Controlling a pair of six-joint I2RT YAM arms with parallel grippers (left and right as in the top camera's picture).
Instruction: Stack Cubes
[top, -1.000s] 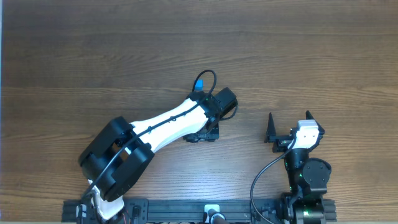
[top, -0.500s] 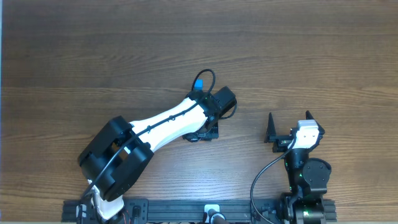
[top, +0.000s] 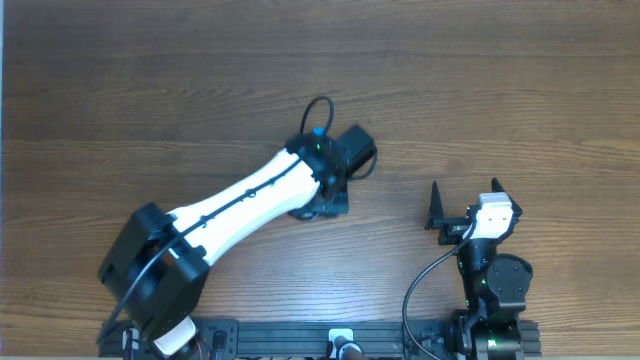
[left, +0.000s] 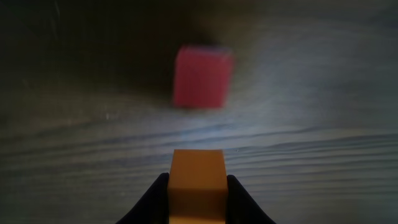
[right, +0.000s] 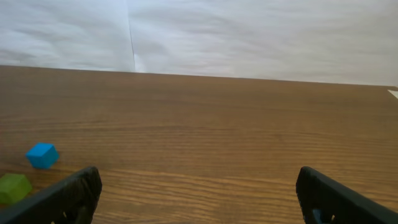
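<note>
Left arm (top: 250, 195) shifted up-left, jaws clamping orange cube (left: 198, 180); red cube (left: 203, 76) ahead.

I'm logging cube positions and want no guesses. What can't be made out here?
Left wrist view: the small red cube on the table is blurred; its edges are unclear.
Left wrist view: the orange cube in the left gripper is cut off by the picture's edge.
Right wrist view: the green cube is clipped by the edge.
Top view: the white left arm hides the table under it.
</note>
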